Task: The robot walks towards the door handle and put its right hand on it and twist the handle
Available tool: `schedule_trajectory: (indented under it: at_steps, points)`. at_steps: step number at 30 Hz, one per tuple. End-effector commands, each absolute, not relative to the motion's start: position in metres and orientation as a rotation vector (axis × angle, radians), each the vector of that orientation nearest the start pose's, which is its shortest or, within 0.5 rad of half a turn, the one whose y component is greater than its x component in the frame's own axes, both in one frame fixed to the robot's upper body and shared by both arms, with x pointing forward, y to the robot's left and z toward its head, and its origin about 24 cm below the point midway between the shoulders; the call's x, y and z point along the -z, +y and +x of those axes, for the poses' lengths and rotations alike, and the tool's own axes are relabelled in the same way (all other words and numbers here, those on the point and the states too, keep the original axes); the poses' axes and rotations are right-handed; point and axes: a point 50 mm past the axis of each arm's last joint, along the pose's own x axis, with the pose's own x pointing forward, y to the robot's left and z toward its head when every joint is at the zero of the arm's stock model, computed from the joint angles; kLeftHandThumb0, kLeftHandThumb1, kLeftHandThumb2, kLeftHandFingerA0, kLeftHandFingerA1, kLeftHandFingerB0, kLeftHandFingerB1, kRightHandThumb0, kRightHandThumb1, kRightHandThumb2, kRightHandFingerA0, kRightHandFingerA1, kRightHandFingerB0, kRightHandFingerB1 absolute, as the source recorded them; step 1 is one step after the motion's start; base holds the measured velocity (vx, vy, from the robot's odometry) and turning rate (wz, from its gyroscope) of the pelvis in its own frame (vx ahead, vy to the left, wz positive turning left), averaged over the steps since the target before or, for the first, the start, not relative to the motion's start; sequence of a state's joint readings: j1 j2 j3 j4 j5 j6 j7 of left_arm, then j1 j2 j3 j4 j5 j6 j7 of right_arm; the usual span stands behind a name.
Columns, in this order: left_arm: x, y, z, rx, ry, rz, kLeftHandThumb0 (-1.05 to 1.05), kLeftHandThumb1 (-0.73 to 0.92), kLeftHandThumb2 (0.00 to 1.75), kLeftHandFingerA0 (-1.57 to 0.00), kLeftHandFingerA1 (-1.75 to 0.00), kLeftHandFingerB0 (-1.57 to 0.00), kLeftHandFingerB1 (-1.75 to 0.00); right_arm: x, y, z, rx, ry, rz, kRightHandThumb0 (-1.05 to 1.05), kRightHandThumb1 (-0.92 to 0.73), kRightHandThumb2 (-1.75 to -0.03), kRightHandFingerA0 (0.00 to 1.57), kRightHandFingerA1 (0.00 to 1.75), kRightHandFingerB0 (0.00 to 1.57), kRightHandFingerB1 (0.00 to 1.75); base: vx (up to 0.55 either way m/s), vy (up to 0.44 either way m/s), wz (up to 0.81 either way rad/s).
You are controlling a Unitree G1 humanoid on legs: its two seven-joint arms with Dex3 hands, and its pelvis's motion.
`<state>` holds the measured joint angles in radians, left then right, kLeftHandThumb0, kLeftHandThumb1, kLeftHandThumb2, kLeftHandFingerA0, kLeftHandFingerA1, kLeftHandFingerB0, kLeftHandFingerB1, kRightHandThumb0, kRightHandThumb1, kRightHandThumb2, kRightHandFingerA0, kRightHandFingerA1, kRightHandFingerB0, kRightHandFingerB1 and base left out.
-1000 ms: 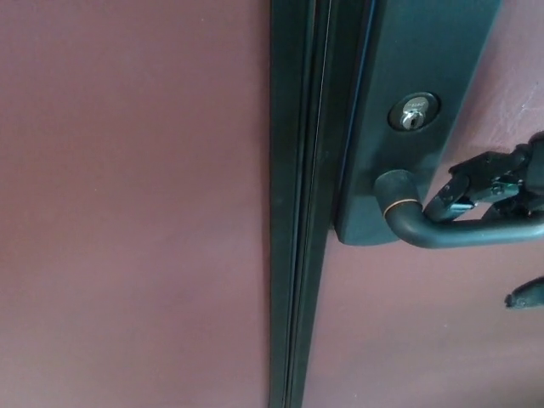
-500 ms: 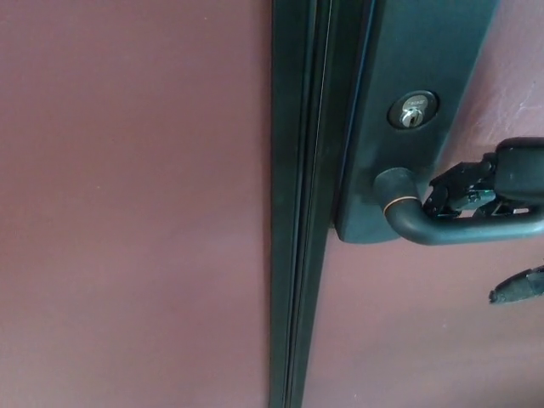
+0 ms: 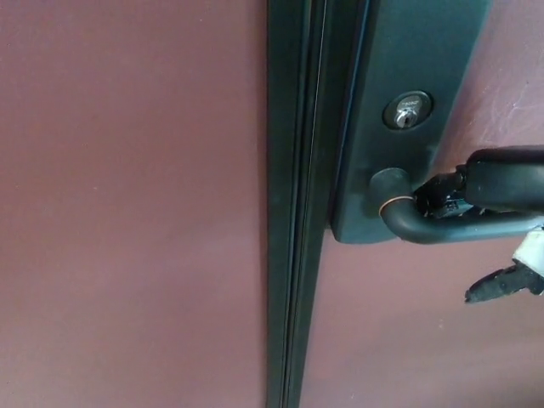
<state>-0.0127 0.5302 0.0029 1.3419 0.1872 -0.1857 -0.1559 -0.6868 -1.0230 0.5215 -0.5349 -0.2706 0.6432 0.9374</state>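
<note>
There is only one view, from the robot's head. It looks very close at the door (image 3: 127, 212), facing its dark frame strip (image 3: 293, 212) in the middle. The handle (image 3: 442, 228) with the right hand (image 3: 497, 183) sits at the right edge.

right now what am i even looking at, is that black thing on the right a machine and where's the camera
The camera sits on a humanoid robot's head, very close to a reddish-brown door. The dark vertical strip is the door's edge. On the dark metal plate sit a silver keyhole and, below it, a lever door handle pointing right. The black shape entering from the right is the robot's right hand. One thick finger lies on top of the handle, another tip pokes out below, apart from it. I cannot tell whether it grips the handle firmly. The left hand is not in view.
</note>
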Motion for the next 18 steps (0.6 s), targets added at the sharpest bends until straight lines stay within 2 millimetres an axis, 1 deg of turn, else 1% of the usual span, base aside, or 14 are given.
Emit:
schedule_trajectory:
  at_steps: [1,2,3,4,5,9,10,11,18]
  points:
    - [0.1179,0.3448,0.0804,-0.034,1.207,0.517,-0.25,0.53,0.56,-0.78,-0.68,-0.62,-0.63,-0.1811,-0.1447,0.2659,-0.933,0.276,-1.430,-0.43,-0.53,-0.56,0.56,0.44,0.49,0.38,0.00,0.000,0.00]
    - [0.1178,0.3448,0.0804,-0.033,1.207,0.517,-0.25,0.53,0.56,-0.78,-0.68,-0.62,-0.63,-0.1812,-0.1448,0.2663,-0.933,0.262,-1.431,-0.43,-0.53,-0.56,0.56,0.44,0.49,0.38,0.00,0.000,0.00]
    - [0.1178,0.3449,0.0802,-0.031,1.207,0.520,-0.26,0.53,0.56,-0.78,-0.68,-0.62,-0.63,-0.1819,-0.1447,0.2669,-0.930,0.233,-1.431,-0.38,-0.52,-0.55,0.63,0.46,0.56,0.41,0.00,0.000,0.00]
    - [0.1180,0.3447,0.0802,-0.028,1.211,0.521,-0.25,0.53,0.56,-0.77,-0.68,-0.62,-0.63,-0.1841,-0.1459,0.2676,-0.905,0.155,-1.413,-0.29,-0.52,-0.55,0.77,0.51,0.71,0.48,0.00,0.000,0.00]
    - [0.1180,0.3447,0.0804,-0.025,1.214,0.523,-0.25,0.53,0.56,-0.77,-0.67,-0.62,-0.63,-0.1852,-0.1468,0.2676,-0.886,0.115,-1.399,-0.24,-0.52,-0.55,0.83,0.54,0.74,0.50,0.00,0.000,0.00]
    - [0.1180,0.3446,0.0809,-0.021,1.215,0.525,-0.25,0.53,0.56,-0.77,-0.67,-0.62,-0.63,-0.1849,-0.1481,0.2676,-0.876,0.085,-1.389,-0.24,-0.52,-0.55,0.83,0.54,0.74,0.50,0.00,0.000,0.00]
    - [0.1179,0.3451,0.0796,-0.021,1.216,0.527,-0.26,0.52,0.56,-0.77,-0.67,-0.62,-0.63,-0.1863,-0.1502,0.2660,-0.843,0.053,-1.358,-0.12,-0.54,-0.56,0.92,0.65,0.74,0.53,0.00,0.000,0.00]
    - [0.1182,0.3449,0.0788,-0.020,1.217,0.528,-0.26,0.52,0.55,-0.77,-0.67,-0.63,-0.63,-0.1869,-0.1517,0.2650,-0.830,0.040,-1.348,-0.12,-0.55,-0.56,0.89,0.64,0.75,0.53,0.00,0.000,0.00]
    - [0.1179,0.3451,0.0784,-0.021,1.214,0.524,-0.26,0.52,0.55,-0.77,-0.67,-0.63,-0.63,-0.1878,-0.1540,0.2630,-0.832,0.039,-1.353,-0.12,-0.55,-0.56,0.88,0.62,0.75,0.54,0.00,0.000,0.00]
